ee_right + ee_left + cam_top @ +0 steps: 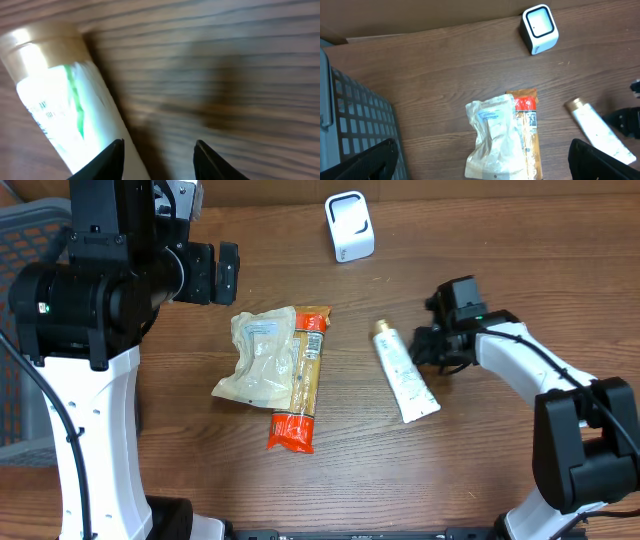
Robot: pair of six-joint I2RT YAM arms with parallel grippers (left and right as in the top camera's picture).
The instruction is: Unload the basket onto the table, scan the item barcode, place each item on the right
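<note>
though agape and empty, right pincer (pixel 159 156) just beside the white tube (pixel 60 115), near its gold cap (pixel 45 42)

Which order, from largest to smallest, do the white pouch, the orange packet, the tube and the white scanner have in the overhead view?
1. white pouch and orange packet: too alike to rank; the packet is longer but lies partly under the pouch.
2. tube and white scanner: both clearly smaller, alike in area; the tube is longer and narrower.
</note>
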